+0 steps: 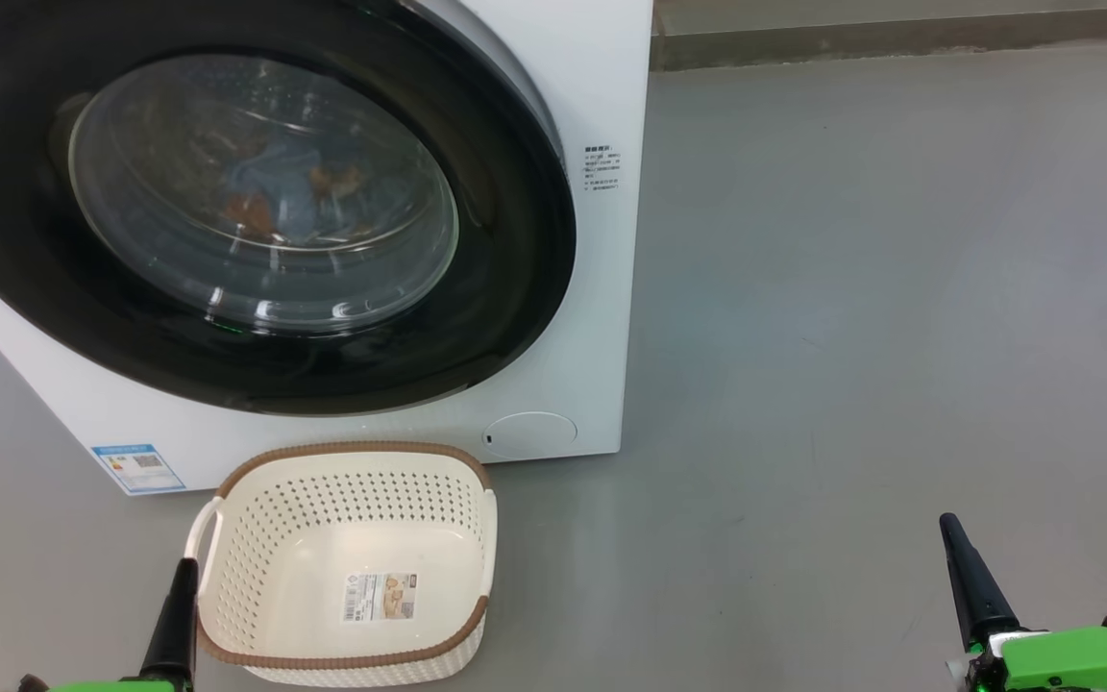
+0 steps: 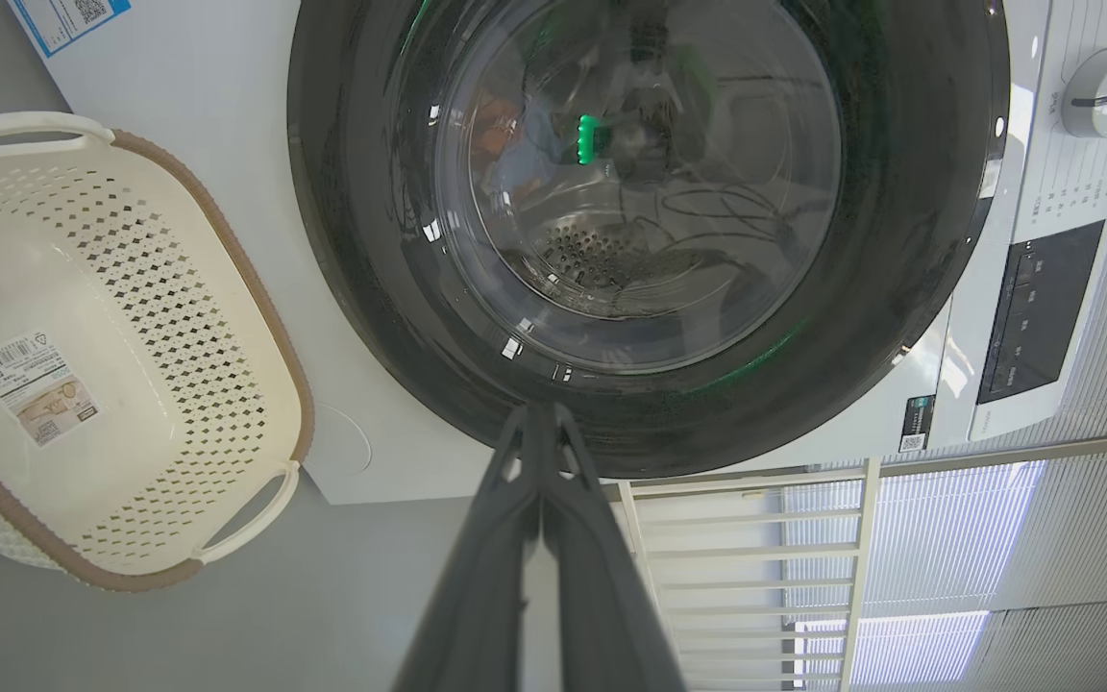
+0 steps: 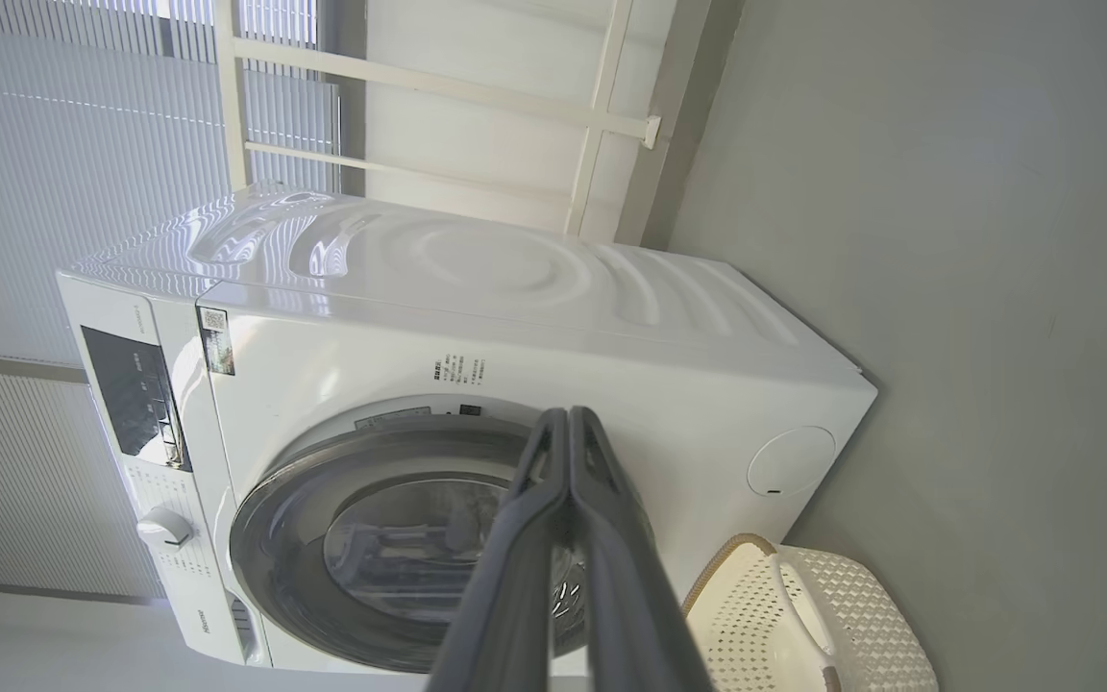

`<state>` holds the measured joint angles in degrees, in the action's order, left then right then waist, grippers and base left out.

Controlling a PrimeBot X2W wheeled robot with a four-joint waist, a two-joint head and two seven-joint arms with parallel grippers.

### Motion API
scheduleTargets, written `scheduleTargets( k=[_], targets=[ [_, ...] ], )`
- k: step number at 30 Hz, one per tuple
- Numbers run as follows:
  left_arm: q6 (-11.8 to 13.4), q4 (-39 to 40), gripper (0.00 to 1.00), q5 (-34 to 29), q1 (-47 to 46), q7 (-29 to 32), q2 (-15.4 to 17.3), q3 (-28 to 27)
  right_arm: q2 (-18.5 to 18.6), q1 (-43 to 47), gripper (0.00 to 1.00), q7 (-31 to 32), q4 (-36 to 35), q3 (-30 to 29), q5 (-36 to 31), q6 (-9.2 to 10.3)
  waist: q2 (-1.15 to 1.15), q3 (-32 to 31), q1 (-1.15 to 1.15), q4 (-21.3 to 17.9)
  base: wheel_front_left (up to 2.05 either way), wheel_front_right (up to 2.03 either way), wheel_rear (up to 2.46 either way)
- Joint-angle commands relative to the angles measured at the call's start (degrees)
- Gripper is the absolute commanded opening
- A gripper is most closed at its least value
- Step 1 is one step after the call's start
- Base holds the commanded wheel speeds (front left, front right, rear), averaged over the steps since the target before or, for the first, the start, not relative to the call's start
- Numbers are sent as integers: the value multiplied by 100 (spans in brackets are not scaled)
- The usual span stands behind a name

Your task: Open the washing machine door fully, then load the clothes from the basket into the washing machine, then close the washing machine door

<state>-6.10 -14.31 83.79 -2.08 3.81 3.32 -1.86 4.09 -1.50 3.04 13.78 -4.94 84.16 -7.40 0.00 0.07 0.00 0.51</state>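
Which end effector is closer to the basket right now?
The left end effector, shut, right beside the basket; the right end effector, also shut, hangs far off to the side over the floor.

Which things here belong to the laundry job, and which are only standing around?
Of the job: big white front-loading washing machine; its round glossy black door with glass window; light blue printed clothes behind the glass; empty cream perforated plastic basket.
Standing around: white railing; pale window blinds.

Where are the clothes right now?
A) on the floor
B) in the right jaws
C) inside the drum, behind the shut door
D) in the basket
C: the clothes show blue and orange through the washing machine door glass; the basket has a bare bottom.
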Motion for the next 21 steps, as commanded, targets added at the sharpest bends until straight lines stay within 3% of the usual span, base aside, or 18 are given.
scheduleTargets(
  k=[1, 14, 21],
  targets=[
    [-82, 90, 0, 185, -304, 52, 46, -222, 32, -300, 0, 45, -108, 61, 197, -8, 0, 1, 0, -6, 0, 0, 0],
    [-138, 27, 0, 871, -406, 229, -8, -418, -10, -453, 0, 221, 14, -5, 922, -9, 0, 11, 0, -51, 0, 0, 0],
    [-138, 26, 0, 872, -408, 235, -12, -425, -20, -456, 0, 233, 16, -18, 917, -9, 0, 11, 0, -51, 0, 0, 0]
  ],
)
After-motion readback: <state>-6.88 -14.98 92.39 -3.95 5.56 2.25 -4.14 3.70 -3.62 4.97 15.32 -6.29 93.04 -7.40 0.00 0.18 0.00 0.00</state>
